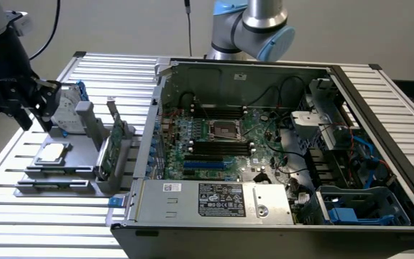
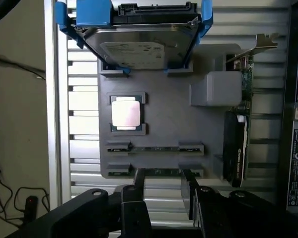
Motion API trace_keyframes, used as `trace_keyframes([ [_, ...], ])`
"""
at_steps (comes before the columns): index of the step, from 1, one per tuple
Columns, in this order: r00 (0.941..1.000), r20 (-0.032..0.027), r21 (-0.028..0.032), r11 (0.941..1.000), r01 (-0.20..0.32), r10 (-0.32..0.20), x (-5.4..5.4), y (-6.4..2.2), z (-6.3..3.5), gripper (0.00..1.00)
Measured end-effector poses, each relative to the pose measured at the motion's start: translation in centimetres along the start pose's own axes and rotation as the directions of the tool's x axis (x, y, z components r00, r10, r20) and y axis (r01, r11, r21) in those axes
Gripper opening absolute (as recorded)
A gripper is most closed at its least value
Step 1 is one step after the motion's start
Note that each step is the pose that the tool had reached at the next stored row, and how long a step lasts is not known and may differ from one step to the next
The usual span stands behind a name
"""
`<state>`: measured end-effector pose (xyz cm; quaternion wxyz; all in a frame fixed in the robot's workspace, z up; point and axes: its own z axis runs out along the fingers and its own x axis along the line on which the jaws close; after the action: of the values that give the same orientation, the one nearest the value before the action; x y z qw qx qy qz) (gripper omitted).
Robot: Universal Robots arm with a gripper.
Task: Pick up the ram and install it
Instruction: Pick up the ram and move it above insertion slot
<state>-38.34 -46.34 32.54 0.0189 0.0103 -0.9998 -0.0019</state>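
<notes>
Gripper (image 2: 163, 179): your two flat black fingers (image 2: 139, 191) stand parted wide, holding nothing.
Ram (image 2: 156, 148): you see a thin, narrow stick on edge in a slot, near your fingertips.
Holder (image 2: 164, 119): matte gray moulded block.
Worktop (image 1: 41, 226): ribbed aluminium slats.

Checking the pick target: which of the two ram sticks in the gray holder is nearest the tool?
The ram stick at the outer edge of the holder, by the open tool; the other stick lies between it and the processor.
</notes>
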Motion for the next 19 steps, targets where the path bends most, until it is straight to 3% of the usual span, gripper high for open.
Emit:
trace_keyframes([
  [5,0.9958,-0.0012,0.0033,0.9958,0.091,-0.091,0.0,-0.01,0.58,0.42],
  [10,0.9835,-0.002,0.0067,0.9835,0.181,-0.181,-0.1,-0.01,1.21,0.42],
  [15,0.963,-0.0032,0.0099,0.963,0.269,-0.269,-0.1,-0.01,1.83,0.42],
  [19,0.9406,-0.0043,0.0125,0.9405,0.34,-0.34,-0.1,-0.01,2.33,0.42],
])
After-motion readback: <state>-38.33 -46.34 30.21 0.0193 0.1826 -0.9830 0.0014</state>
